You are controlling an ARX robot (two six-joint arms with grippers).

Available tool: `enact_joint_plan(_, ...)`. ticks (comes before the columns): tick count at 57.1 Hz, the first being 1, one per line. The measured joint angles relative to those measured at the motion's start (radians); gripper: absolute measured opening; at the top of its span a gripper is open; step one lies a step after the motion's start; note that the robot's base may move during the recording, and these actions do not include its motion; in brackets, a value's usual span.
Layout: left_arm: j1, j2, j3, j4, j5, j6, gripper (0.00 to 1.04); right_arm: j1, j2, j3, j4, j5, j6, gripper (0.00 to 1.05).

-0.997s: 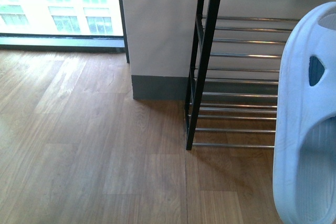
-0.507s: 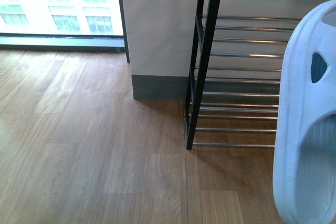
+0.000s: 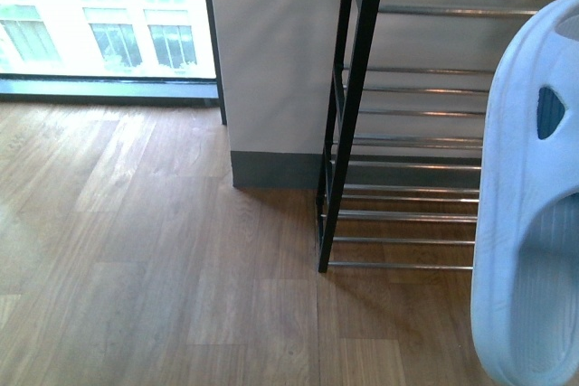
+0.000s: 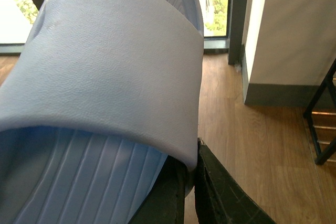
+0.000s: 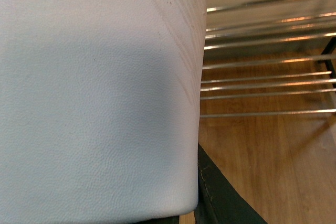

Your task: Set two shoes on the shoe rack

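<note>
Two pale blue sandals are held up, one in each gripper. The left gripper has its two black fingers closed tight on the side edge of the first sandal, which fills the space before it. The right gripper shows only one finger, pressed to the second sandal, which hangs clear of the wooden floor. Near, just beyond this gripper, stands the shoe rack. From the left gripper it is well apart.

Wood floor, bright window, white pillar
</note>
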Motion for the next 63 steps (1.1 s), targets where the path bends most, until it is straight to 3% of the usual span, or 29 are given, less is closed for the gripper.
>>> enact_joint_plan(27,0.000,0.000,0.001,0.000,0.000,0.000,0.02,0.000,0.000,0.001,0.000,0.000,0.000,0.01)
enact_joint_plan(30,0.000,0.000,0.001,0.000,0.000,0.000,0.02,0.003,0.024,-0.022,0.086,0.021,-0.029,0.01)
enact_joint_plan(33,0.000,0.000,0.001,0.000,0.000,0.000,0.02,0.005,0.059,-0.068,0.290,0.047,-0.098,0.01)
enact_joint_plan(38,0.000,0.000,0.001,0.000,0.000,0.000,0.02,0.005,0.070,-0.075,0.411,0.050,-0.179,0.01)
enact_joint_plan(54,0.000,0.000,0.001,0.000,0.000,0.000,0.02,-0.022,0.148,0.201,0.099,-0.077,-0.279,0.01)
enact_joint_plan(63,0.000,0.000,0.001,0.000,0.000,0.000,0.02,-0.010,0.313,0.470,-0.107,-0.044,-0.292,0.01)
